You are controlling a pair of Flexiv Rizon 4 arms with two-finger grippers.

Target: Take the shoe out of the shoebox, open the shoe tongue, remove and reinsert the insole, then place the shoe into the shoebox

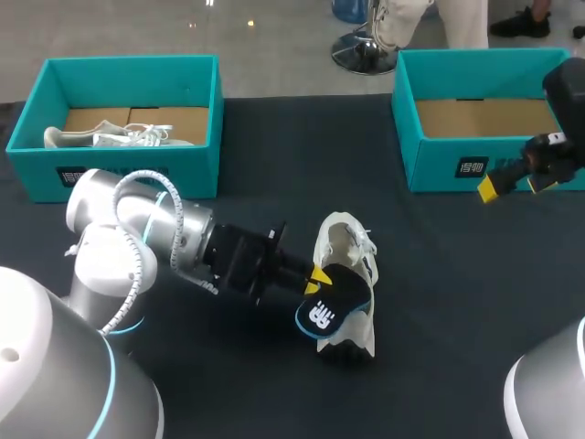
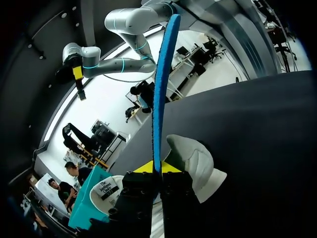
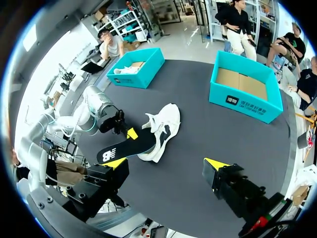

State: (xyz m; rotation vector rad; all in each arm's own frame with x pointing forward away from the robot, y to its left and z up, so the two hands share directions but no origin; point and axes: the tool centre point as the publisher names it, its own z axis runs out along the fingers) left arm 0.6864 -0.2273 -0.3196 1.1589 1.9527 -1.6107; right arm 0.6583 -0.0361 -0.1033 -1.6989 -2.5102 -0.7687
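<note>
Insole (image 1: 327, 309) work is the step in hand. My left gripper (image 1: 315, 277) is pinched tight on the insole's edge, both yellow tips pressing it from either side, and holds it on edge just beside the shoe (image 1: 352, 247). The shoe stands on its sole on the table (image 1: 439, 302), midway between the two boxes. I can't tell whether the insole's far end sits inside the shoe's mouth or just clear of it.

My right gripper (image 1: 510, 183) hangs in front of the right box (image 1: 430, 169), fingers spread wide, holding nothing.

I judge the next move is reinsertion. That calls for turning the insole flat, aiming its toe end into the opening, and probably bringing the right gripper over to steady the shoe so it doesn't slide.
</note>
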